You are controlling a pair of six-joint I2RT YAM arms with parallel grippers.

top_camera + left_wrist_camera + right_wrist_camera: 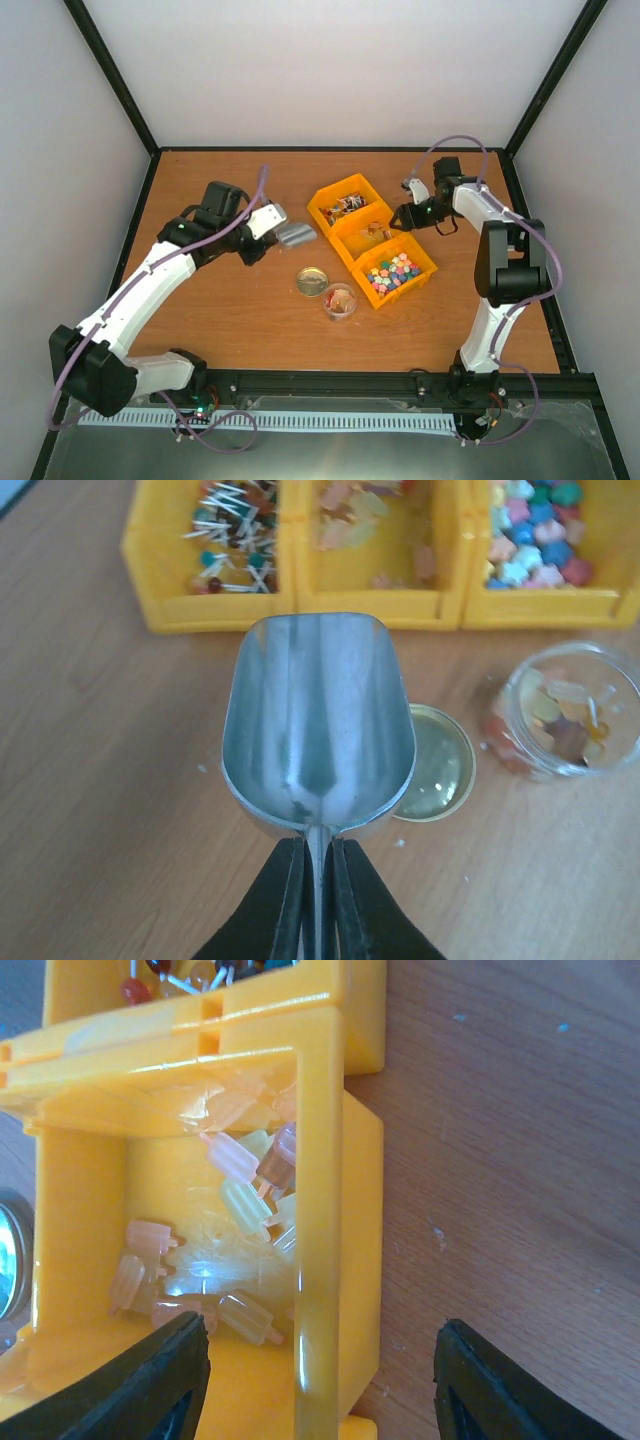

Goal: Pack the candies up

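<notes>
partly done, i judge: some candies lie in the open jar, more wait in the middle bin behind the jar. left tool pinches the handle of the empty scoop; right tool gapes wide astride that bin's wall, gripping nothing.

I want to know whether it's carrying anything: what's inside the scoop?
Nothing: the scoop shows only bare, shiny metal in its bowl. Its handle is mostly covered by the shut left pincer gripping it.
</notes>
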